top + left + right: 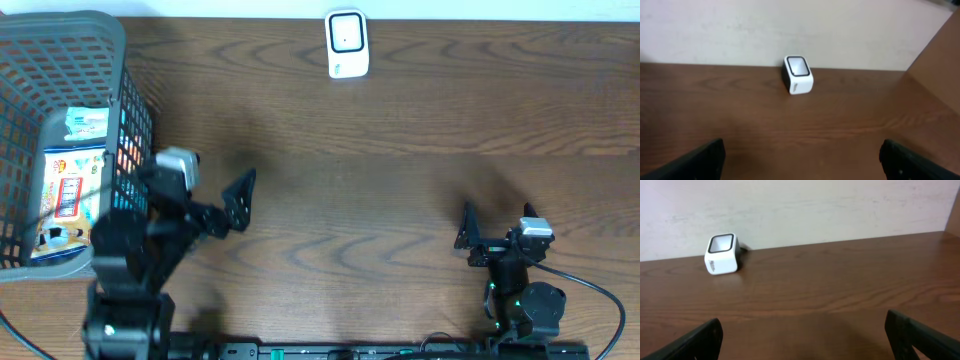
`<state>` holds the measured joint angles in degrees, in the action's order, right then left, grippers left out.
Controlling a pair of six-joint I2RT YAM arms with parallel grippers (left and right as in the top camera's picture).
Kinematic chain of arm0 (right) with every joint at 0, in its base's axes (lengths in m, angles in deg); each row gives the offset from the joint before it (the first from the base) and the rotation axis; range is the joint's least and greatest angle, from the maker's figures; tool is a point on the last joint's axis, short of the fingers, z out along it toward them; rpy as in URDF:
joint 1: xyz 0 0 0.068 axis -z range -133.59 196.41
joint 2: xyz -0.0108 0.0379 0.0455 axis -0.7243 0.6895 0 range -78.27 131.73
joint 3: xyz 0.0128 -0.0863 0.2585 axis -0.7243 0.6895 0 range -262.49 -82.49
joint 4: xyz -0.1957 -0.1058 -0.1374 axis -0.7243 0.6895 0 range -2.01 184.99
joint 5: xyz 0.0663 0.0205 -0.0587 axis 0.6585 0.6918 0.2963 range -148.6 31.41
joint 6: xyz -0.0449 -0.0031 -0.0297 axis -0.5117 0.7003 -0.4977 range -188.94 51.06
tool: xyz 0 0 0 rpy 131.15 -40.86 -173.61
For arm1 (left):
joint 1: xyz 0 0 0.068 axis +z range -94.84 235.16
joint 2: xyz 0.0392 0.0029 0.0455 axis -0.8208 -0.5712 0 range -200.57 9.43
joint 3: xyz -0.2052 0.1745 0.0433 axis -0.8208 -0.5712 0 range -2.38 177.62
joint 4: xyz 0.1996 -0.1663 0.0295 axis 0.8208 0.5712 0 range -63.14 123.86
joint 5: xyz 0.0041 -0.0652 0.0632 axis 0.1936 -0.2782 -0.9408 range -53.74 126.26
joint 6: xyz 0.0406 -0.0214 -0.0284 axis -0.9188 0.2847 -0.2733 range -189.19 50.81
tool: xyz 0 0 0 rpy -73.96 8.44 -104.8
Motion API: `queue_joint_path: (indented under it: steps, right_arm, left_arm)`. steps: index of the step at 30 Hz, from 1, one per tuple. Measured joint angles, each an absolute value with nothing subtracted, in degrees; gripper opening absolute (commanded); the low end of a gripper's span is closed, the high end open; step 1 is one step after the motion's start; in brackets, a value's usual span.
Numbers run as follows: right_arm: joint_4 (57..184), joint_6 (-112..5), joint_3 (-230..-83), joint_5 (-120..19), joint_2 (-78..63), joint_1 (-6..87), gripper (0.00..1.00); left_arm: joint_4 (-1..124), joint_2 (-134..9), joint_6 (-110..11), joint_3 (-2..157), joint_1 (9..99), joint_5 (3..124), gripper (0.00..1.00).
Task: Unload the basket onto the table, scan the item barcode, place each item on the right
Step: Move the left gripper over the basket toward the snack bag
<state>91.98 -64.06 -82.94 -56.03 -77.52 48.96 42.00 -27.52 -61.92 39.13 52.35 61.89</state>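
**Scan task: item in the basket, both arms empty**

Far left: a grey plastic mesh basket [125, 60] sits at the left edge of the dark brown wood-grain surface [400, 150]. Lying flat inside it is a packet with an orange-and-white printed label [68, 200], and a smaller pale packet [88, 122] lies just behind it. I take the labelled packet to be the item to scan. No barcode is legible from overhead.

Left of centre: the left fingers [700, 162] are spread wide and hold nothing. The arm stands just beside the basket's right wall, probably because it is the arm nearer the stock.

Centre, far edge: a small white box-shaped scanner with a dark window [347, 42] stands against the wall, well apart from both arms. Its window faces up and toward the arms, so a code could be presented from the near side.

Right: the right fingers [695, 342] are also spread wide and empty. They hover near the front edge and point at the scanner.

Status: pick not yet begun. The next move is likely the left arm reaching into the basket. The mesh wall may obstruct its approach.
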Motion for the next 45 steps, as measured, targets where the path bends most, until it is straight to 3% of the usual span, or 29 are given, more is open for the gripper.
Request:
queue_joint_path:
  steps: [5,15,24,31,38,45]
  right_arm:
    - [92.01,-64.06,-82.94,-56.03,-77.54,48.96,0.99]
    - [92.01,-64.06,-82.94,-56.03,-77.54,48.96,0.99]
    - [92.01,-64.06,-82.94,-56.05,-77.52,48.96,0.99]
    - [92.01,-64.06,-82.94,-56.05,-77.54,48.96,0.99]
    - [92.01,-64.06,-82.94,-56.05,-77.54,48.96,0.99]
    - [92.01,-64.06,-82.94,-56.05,-77.54,48.96,0.99]
  left_arm:
    - [52.47,-35.76,-64.77,53.73,52.31,62.37,0.98]
    - [53.76,-37.55,-67.72,59.85,52.84,60.95,0.98]
    - [60.27,-47.96,-67.69,72.71,53.67,50.46,0.98]
    - [68.01,-55.41,-65.25,86.06,54.56,32.75,0.98]
    - [72.68,-58.29,-53.25,89.93,64.73,21.72,0.98]
    - [74.85,-63.02,-45.64,89.97,79.04,24.43,0.98]
